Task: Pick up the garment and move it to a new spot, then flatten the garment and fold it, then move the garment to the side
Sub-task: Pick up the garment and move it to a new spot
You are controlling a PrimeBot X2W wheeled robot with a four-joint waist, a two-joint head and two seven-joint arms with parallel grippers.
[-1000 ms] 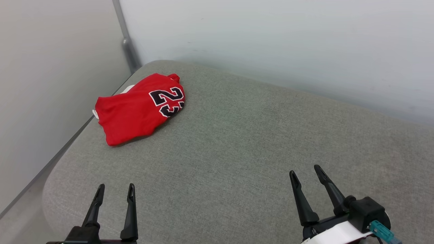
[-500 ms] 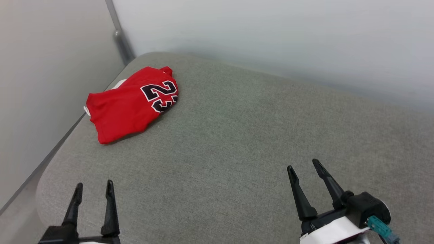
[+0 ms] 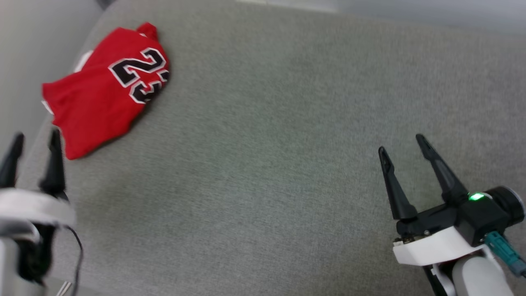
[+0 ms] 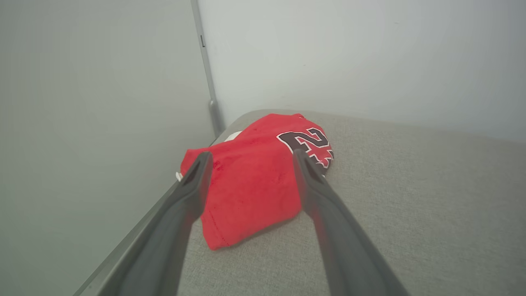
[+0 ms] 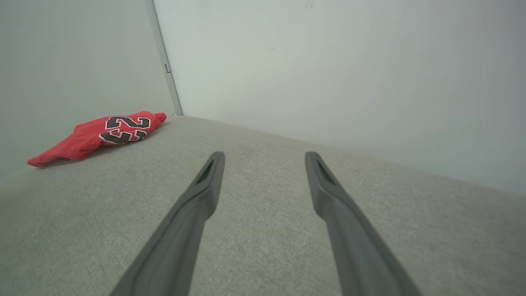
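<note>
Reaching stage: first step of the task, with the pickup not yet made; nothing lifted, flattened or folded.
Garment (image 3: 102,86): bunched in a loose heap at the far left corner of the grey cushion (image 3: 267,123), close beside the left wall (image 4: 82,102); "23" face up, with a scrap of white sleeve at the wall-side edge.
Left gripper (image 4: 251,154): spread wide and empty, hovering just short of the near hem; aimed so as to frame the red heap in the wrist view, probably to straddle a fold of cloth before closing.
Right gripper (image 3: 401,144): spread wide and empty, well apart from the garment over bare cushion; likely parked clear until needed for spreading.
Reason for the reach: heap judged too near the cushion edge and wall for flattening, hence a move toward the open middle.
Risk: pinching a single thin layer and dragging the remainder; snagging the cushion edge beside the left fingers.
</note>
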